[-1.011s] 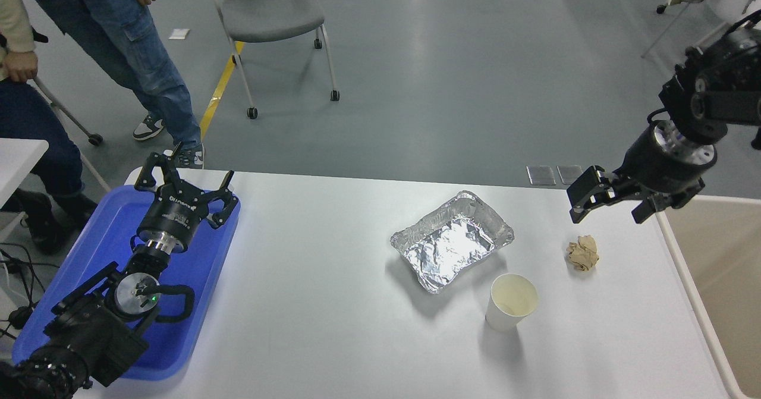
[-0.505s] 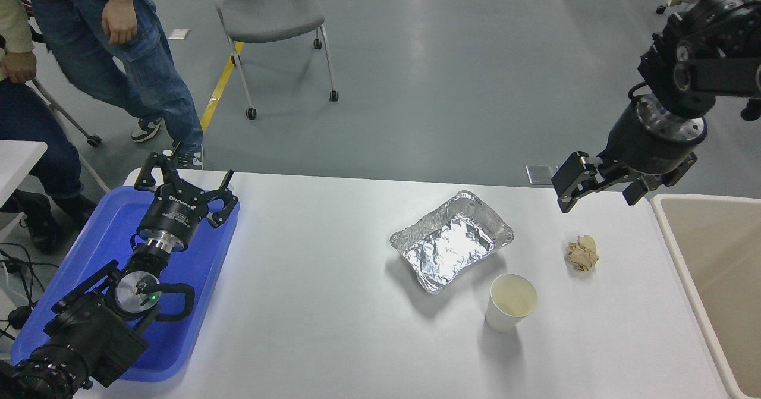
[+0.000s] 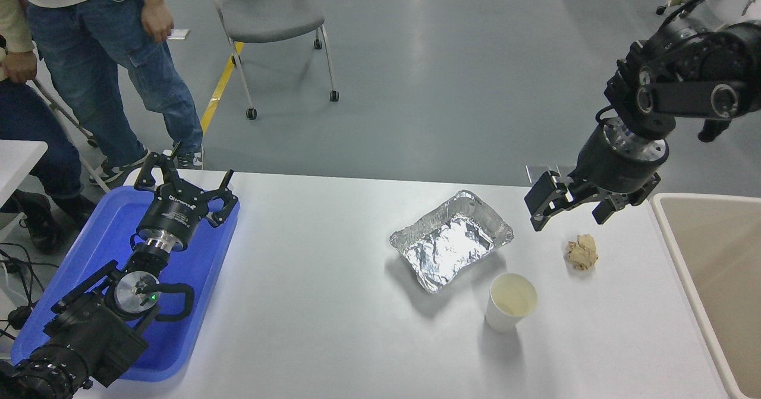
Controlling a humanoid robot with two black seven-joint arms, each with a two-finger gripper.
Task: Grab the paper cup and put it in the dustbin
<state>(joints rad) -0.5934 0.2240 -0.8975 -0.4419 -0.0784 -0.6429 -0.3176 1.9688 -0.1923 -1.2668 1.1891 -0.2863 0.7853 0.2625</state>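
The right gripper [image 3: 569,209], jaws spread and empty, had swung in from the dustbin [image 3: 707,250] side; the paper cup [image 3: 510,301] stood below them, ungrasped.

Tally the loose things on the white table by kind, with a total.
Paper cup: 1
Foil tray: 1
Crumpled brown paper ball: 1
Blue plastic tray: 1
Total: 4
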